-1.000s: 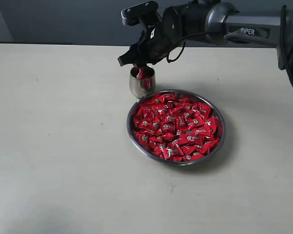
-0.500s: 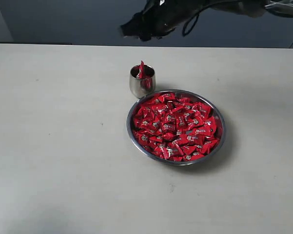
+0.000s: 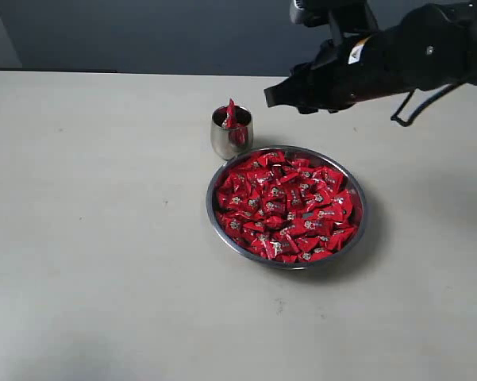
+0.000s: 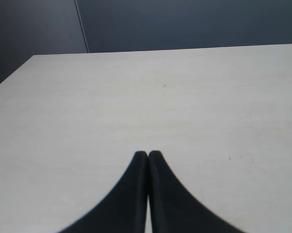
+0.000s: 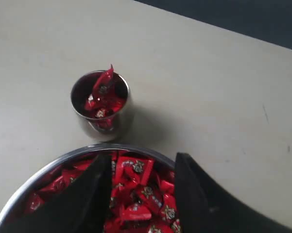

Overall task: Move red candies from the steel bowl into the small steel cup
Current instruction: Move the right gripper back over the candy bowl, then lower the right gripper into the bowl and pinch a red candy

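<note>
— Pale table, dark wall behind. What does the outside camera count?

— One steel bowl heaped with red candies, too many to count. One small steel cup sits just beside its rim at 11 o'clock, a candy poking above the lip. The right gripper hangs in the air at the bowl's 12 o'clock. A white sticker on that arm is too small to read.

— Left wrist?

— Left gripper over bare table, jaws pressed together, nothing between.

— Right wrist?

— Jaws partly open, empty, above the bowl's edge. The cup holds several candies; their white marks are illegible.
</note>
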Controlling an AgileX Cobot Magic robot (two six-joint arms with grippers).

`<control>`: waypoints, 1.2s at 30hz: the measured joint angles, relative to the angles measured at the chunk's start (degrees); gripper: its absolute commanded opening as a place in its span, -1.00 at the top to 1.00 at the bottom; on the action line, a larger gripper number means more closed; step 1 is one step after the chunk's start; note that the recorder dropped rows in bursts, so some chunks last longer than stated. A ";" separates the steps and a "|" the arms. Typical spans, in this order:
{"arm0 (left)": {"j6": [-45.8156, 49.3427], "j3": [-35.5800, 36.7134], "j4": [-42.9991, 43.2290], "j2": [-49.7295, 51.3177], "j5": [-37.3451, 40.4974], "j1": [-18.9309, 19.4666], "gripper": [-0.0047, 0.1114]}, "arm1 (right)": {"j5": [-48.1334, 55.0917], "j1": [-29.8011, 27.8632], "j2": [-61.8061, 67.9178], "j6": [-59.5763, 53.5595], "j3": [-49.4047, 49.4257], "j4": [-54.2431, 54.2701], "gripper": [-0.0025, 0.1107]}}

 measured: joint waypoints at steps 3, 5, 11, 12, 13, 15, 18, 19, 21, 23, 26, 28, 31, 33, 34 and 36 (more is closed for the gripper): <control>0.00 0.00 0.00 0.00 0.00 0.00 0.91 | -0.28 -0.39 -2.00 0.12 2.62 0.00 0.24; 0.00 0.00 0.00 0.00 0.00 0.00 0.91 | -0.31 -0.53 -2.75 0.12 3.78 0.32 0.24; 0.00 0.00 0.00 0.00 0.00 0.00 0.91 | 0.57 -0.53 -2.88 0.27 3.89 2.83 0.24; 0.00 0.00 0.00 0.00 0.00 0.00 0.91 | 0.92 -0.53 -2.88 0.27 3.89 2.83 0.24; 0.00 0.00 0.00 0.00 0.00 0.00 0.91 | 1.18 -0.53 -2.88 0.27 3.89 2.94 0.24; 0.00 0.00 0.00 0.00 0.00 0.00 0.91 | 1.32 -0.53 -2.88 0.27 3.89 2.94 0.24; 0.00 0.00 0.00 0.00 0.00 0.00 0.91 | 1.32 -0.53 -2.88 0.27 3.89 2.94 0.24; 0.00 0.00 0.00 0.00 0.00 0.00 0.91 | 1.32 -0.53 -2.88 0.27 3.89 2.94 0.24; 0.00 0.00 0.00 0.00 0.00 0.00 0.91 | 1.41 -0.53 -2.88 0.27 3.89 2.94 0.24; 0.00 0.00 0.00 0.00 0.00 0.00 0.91 | 1.72 -0.53 -2.88 0.27 3.89 3.26 0.24; 0.00 0.00 0.00 0.00 0.00 0.00 0.91 | 2.89 -0.53 -2.88 0.40 3.89 4.76 0.24; 0.00 0.00 0.00 0.00 0.00 0.00 0.91 | 3.90 -0.53 -2.88 0.40 3.89 5.45 0.24; 0.00 0.00 0.00 0.00 0.00 0.00 0.91 | 5.41 -0.53 -2.76 0.40 3.89 5.55 0.24; 0.00 0.00 0.00 0.00 0.00 0.00 0.91 | 5.84 -0.53 -1.71 0.40 3.89 5.55 0.24; 0.00 0.00 0.00 0.00 0.00 0.00 0.91 | 6.40 -0.53 -0.95 0.40 3.89 5.55 0.24; 0.00 0.00 0.00 0.00 0.00 0.00 0.91 | 8.89 -0.53 1.53 0.40 3.89 6.52 0.24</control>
